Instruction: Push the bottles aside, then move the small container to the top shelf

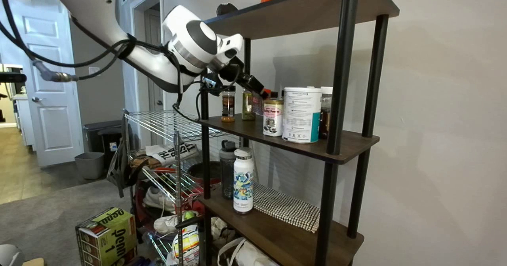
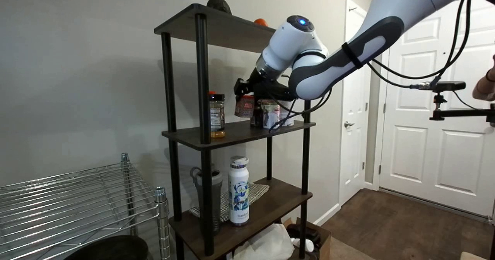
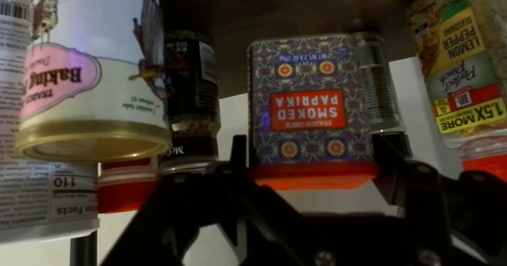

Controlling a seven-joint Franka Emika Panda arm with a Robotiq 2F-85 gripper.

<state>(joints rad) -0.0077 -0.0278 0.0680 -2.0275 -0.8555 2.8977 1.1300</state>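
The small container is a boxy, patterned smoked paprika tin (image 3: pixel 309 76) with an orange-red lid. My gripper (image 3: pixel 309 151) has a finger against each side of it, near the lid. In an exterior view the tin (image 2: pixel 244 107) hangs slightly tilted above the middle board, with the gripper (image 2: pixel 240 90) at its top. An amber-brown bottle (image 1: pixel 228 105) with a dark cap stands at the board's left front; it also shows in an exterior view (image 2: pixel 217 115). A darker bottle with reddish print (image 3: pixel 190 84) stands beside the tin, behind the baking powder can. The top shelf (image 1: pixel 309 14) is above the arm.
The baking powder can (image 1: pixel 273 117), big white canister (image 1: pixel 303 115) and lemon pepper bottle (image 3: pixel 459 60) stand around the tin. Another dark-capped bottle (image 3: pixel 376 80) is behind it. Black posts (image 1: pixel 340 72) frame the boards. A dark round object (image 2: pixel 219 4) and an orange one (image 2: pixel 261 22) sit on top.
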